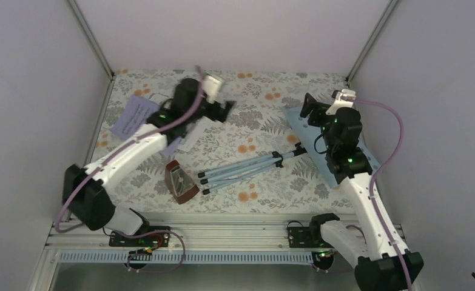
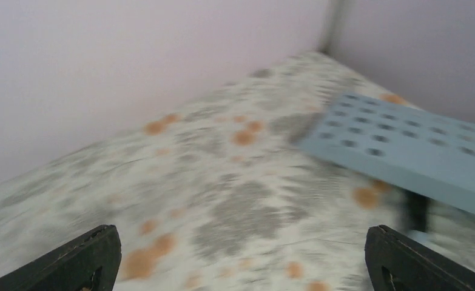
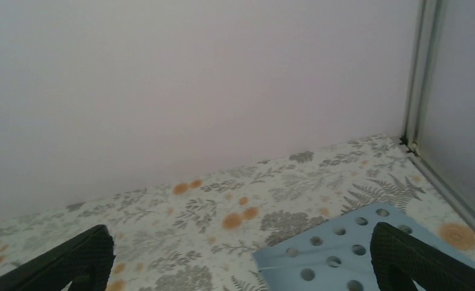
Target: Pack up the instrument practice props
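Music stand (image 1: 265, 161) lies flat toward three o'clock, metronome (image 1: 181, 180) at seven, pages (image 1: 131, 115) at ten; I judge nothing packed. Left gripper (image 2: 241, 254) and right gripper (image 3: 241, 254) gape empty.

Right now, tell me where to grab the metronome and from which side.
Take the metronome across its two sloping sides near the narrow far end, coming straight down from above. It lies flat, tapering toward the far side, so that slimmer end should suit the open left gripper.
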{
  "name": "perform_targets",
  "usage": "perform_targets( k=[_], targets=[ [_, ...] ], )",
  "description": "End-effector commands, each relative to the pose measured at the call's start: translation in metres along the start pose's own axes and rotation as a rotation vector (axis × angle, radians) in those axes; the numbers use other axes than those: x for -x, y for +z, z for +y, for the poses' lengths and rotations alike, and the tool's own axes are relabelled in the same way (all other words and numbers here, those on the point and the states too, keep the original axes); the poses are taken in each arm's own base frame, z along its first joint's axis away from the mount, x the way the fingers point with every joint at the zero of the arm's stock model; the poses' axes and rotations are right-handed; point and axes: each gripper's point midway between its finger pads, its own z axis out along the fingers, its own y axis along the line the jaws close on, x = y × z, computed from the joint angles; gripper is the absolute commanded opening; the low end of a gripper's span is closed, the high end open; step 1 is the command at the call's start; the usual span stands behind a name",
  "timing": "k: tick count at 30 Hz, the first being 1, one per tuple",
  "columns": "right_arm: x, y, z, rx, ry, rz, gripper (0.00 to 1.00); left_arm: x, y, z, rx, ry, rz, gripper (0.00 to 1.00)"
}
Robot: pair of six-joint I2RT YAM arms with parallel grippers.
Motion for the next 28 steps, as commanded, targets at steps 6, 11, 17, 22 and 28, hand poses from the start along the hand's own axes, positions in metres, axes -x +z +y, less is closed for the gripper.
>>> perform_targets(
  k=[6, 11, 17, 22, 28],
  targets=[
    [-0.035, 0.046, -0.066, 0.006, 0.074, 0.079, 0.99, -0.027, -0.159, 0.237, 0.498, -0.363, -0.123, 1.00],
    [-0.034, 0.035, -0.096, -0.058, 0.051, -0.063, 1.00, -0.092, -0.251, 0.312, 0.807, -0.572, -0.236, 1.00],
    [-0.046, 0.016, -0.106, -0.072, -0.071, -0.268, 1.00, -0.165, -0.268, 0.316, 1.005, -0.582, -0.350, 1.00],
    [-0.060, 0.021, -0.109, -0.068, -0.095, -0.277, 1.00, -0.191, -0.245, 0.307, 0.950, -0.492, -0.309, 1.00],
    [-0.081, 0.026, -0.115, -0.073, -0.103, -0.264, 1.00, -0.199, -0.226, 0.296, 0.891, -0.426, -0.309, 1.00]
  ],
)
